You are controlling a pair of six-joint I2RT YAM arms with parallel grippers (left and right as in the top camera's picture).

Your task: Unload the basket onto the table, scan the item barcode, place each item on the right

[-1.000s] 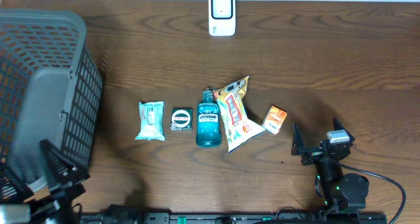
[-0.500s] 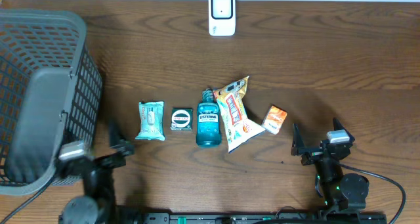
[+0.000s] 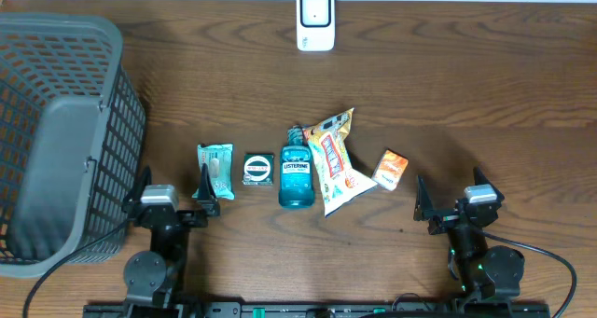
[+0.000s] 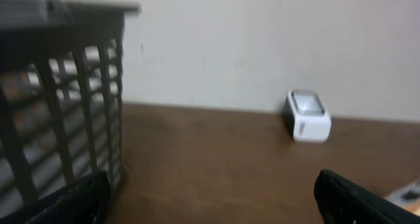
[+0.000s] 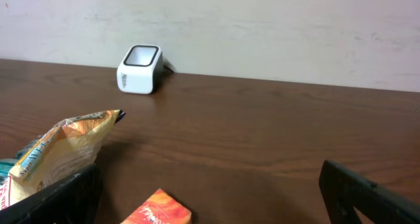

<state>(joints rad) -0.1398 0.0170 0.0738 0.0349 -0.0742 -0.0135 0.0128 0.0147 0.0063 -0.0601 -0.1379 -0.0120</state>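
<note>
Five items lie in a row mid-table: a teal packet (image 3: 214, 171), a small dark square pack (image 3: 257, 168), a blue Listerine bottle (image 3: 295, 177), a chip bag (image 3: 336, 161) and an orange box (image 3: 390, 169). A white barcode scanner (image 3: 315, 20) stands at the far edge. My left gripper (image 3: 173, 195) is open near the front edge, its right finger beside the teal packet. My right gripper (image 3: 452, 199) is open just right of the orange box (image 5: 157, 211), holding nothing. The scanner (image 4: 307, 116) shows far ahead in the left wrist view, and the scanner (image 5: 139, 69) also in the right one.
A large grey mesh basket (image 3: 56, 131) fills the left side, close to my left gripper (image 4: 210, 204); its wall (image 4: 65, 106) looms at the left of that wrist view. The chip bag (image 5: 56, 152) lies left of my right gripper (image 5: 210, 198). A pale wall runs behind the table.
My left arm has swung from the front left corner by the basket to the right, and now stands by the teal packet. The right arm and the items have not moved.
</note>
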